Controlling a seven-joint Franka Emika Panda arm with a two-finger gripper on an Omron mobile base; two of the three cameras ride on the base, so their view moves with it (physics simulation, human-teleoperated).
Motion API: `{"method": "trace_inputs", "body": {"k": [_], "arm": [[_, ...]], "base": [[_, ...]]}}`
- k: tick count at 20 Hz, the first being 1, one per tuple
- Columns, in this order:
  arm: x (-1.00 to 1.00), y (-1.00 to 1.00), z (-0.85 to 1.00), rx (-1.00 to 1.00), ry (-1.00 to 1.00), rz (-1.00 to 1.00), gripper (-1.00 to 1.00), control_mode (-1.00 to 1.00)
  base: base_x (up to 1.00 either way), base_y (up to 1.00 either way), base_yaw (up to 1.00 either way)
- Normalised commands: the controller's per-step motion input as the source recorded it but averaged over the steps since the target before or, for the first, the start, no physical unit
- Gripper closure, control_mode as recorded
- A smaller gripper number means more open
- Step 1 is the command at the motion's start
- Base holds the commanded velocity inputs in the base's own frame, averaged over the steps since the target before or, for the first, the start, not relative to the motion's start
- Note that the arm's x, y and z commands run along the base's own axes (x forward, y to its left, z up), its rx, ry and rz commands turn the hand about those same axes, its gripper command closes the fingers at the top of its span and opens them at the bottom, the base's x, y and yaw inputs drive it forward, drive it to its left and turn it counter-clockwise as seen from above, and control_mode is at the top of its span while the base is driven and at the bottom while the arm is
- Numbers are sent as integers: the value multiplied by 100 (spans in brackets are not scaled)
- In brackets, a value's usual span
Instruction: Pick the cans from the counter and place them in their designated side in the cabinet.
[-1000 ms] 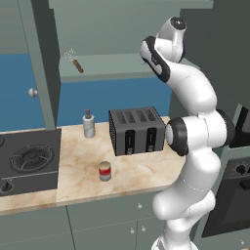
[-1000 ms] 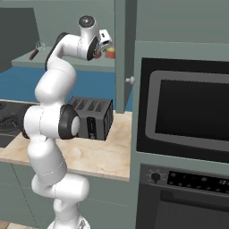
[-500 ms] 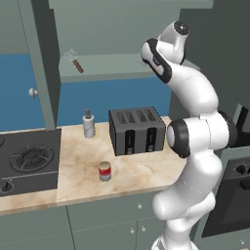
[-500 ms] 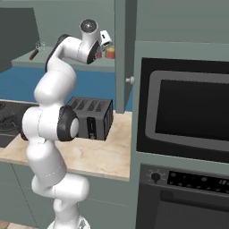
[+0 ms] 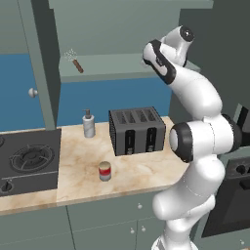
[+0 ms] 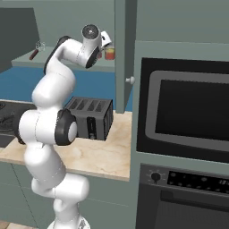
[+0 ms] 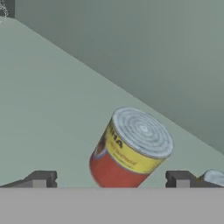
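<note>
Your gripper is wide open, with the orange-red can standing free between its fingertips on the cabinet shelf, apparently released there. The red can waits far below on the counter.

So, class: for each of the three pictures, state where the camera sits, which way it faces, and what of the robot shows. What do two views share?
Left base view: behind the arm to its left, facing the beige marble counter, small red can and black slotted toaster; white arm at right.
Right base view: behind to its right, facing the grey-green cabinet shelf and black oven; arm at left.
Hand view: on the hand, facing the orange-red can between open fingertips.
Shared: the toaster shows in both base views.
</note>
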Motion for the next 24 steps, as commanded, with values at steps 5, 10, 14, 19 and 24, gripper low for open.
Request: {"method": "trace_inputs", "body": {"k": [5,10,14,19,24], "arm": [[-28,4,0,0,-8,7,-100,-100],[-40,17,0,-1,-4,5,-100,-100],[-47,26,0,-3,-3,4,-100,-100],[-57,14,0,-3,-5,3,-100,-100],[-67,3,-2,-3,-2,1,-100,-100]], "base": [[0,0,0],[0,0,0],[0,0,0],[0,0,0],[0,0,0]]}}
